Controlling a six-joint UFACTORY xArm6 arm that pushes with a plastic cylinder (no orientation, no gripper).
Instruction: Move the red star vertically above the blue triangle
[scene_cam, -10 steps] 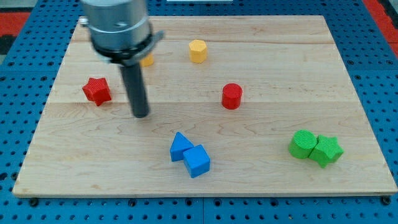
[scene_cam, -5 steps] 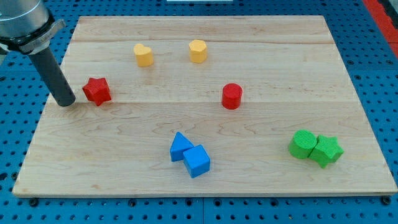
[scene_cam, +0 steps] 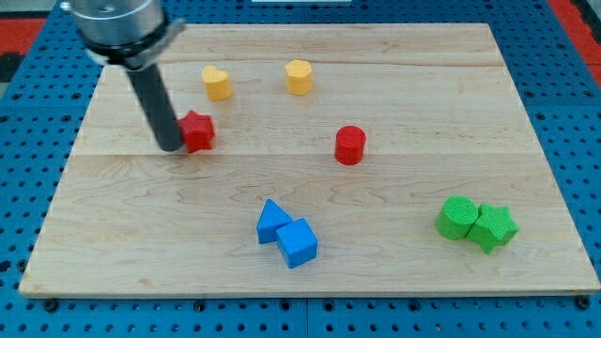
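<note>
The red star (scene_cam: pixel 198 130) lies on the wooden board (scene_cam: pixel 423 103), left of centre in the upper half. My tip (scene_cam: pixel 171 146) touches the star's left side. The blue triangle (scene_cam: pixel 272 220) lies lower, near the view's bottom centre, right of the star, and touches a blue cube (scene_cam: pixel 299 242) at its lower right.
A yellow heart (scene_cam: pixel 217 83) and a yellow hexagon (scene_cam: pixel 299 76) sit near the view's top. A red cylinder (scene_cam: pixel 350 145) stands right of centre. A green cylinder (scene_cam: pixel 457 218) and a green star (scene_cam: pixel 493 227) touch each other at the lower right.
My tip went from the board's middle left to the star's left, then swept right. It has pushed the red star right and slightly up.
</note>
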